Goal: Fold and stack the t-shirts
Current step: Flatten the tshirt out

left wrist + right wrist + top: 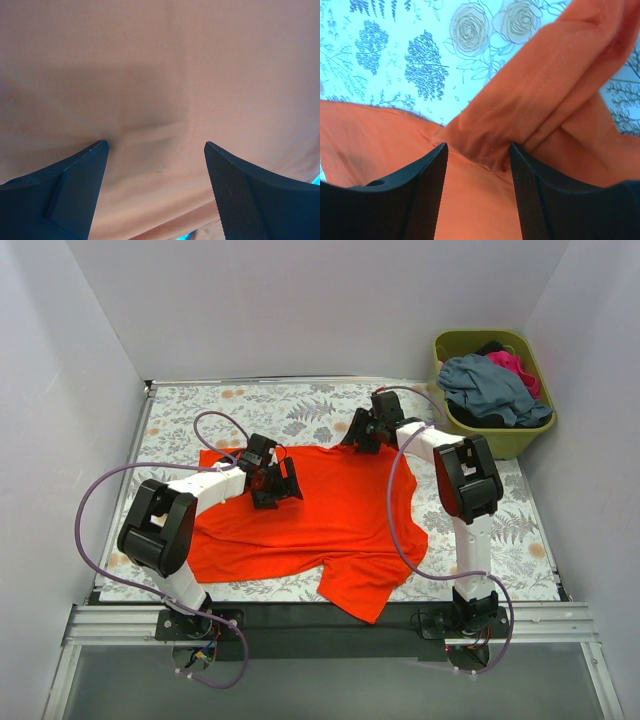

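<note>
The bright orange-red t-shirt (pixel 330 520) lies spread on the floral table, one part hanging over the near edge. My left gripper (pixel 272 480) is low over the shirt's upper left part. In the left wrist view it (pixel 156 145) is open, with flat orange cloth (pixel 160 75) under the jaws. My right gripper (pixel 362 432) is at the shirt's far right edge. In the right wrist view it (pixel 478 146) is open, and a bunched fold of the shirt (pixel 535 85) reaches in between the fingertips. The grey-blue t-shirt (pixel 490 385), the pink t-shirt (pixel 515 365) and a dark one (pixel 482 420) lie in the basket.
The olive-green basket (pixel 520 440) stands at the table's far right corner. The floral table top (pixel 280 405) shows beyond the shirt and on both sides. White walls close in the left, back and right. A purple cable loops off each arm.
</note>
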`<state>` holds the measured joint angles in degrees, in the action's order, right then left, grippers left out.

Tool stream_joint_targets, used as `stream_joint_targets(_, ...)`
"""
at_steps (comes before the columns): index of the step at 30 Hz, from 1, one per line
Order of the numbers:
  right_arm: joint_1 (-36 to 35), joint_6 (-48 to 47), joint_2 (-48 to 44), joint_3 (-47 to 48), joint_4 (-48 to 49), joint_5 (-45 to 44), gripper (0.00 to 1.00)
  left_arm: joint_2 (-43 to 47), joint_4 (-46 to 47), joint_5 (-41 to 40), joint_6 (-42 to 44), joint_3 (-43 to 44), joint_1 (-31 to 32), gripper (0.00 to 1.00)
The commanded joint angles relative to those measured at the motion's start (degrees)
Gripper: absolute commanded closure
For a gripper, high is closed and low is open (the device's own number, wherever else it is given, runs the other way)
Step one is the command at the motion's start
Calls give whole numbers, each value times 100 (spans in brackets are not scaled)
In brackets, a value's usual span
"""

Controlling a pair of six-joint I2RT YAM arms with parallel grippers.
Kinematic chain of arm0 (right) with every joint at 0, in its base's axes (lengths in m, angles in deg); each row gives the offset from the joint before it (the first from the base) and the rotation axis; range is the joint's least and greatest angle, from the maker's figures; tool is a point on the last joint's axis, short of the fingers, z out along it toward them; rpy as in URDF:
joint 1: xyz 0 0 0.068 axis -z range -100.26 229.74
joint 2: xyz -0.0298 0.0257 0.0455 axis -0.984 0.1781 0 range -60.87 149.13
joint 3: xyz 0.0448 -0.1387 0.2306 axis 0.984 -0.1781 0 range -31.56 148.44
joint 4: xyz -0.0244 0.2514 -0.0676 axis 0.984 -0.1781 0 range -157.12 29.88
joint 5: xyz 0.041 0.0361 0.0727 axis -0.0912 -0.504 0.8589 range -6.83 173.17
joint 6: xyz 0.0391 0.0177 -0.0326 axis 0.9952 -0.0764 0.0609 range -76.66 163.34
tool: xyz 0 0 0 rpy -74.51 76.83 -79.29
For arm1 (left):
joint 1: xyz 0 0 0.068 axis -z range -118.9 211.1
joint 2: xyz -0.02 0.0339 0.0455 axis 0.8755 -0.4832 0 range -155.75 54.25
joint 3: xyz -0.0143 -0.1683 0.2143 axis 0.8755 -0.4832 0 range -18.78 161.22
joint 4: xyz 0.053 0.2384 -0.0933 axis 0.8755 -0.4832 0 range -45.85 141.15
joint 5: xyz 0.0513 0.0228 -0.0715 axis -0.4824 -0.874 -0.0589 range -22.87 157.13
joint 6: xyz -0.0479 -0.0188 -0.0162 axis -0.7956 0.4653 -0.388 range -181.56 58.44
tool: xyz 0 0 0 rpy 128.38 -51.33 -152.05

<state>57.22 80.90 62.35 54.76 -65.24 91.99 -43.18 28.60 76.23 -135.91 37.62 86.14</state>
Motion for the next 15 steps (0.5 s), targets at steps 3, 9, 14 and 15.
stream_joint_targets(3,2,58,202,473,336,313,50,-241,-242,162,-62,-358,150,27)
stream_joint_targets(9,-24,120,518,982,723,752,50,-268,-242,285,-71,-393,159,27)
stream_joint_targets(14,-77,76,1195,2078,987,1253,50,-277,-242,267,-54,-411,168,27)
stream_joint_targets(15,-68,15,1300,2273,978,1306,50,-259,-242,267,-54,-419,177,27)
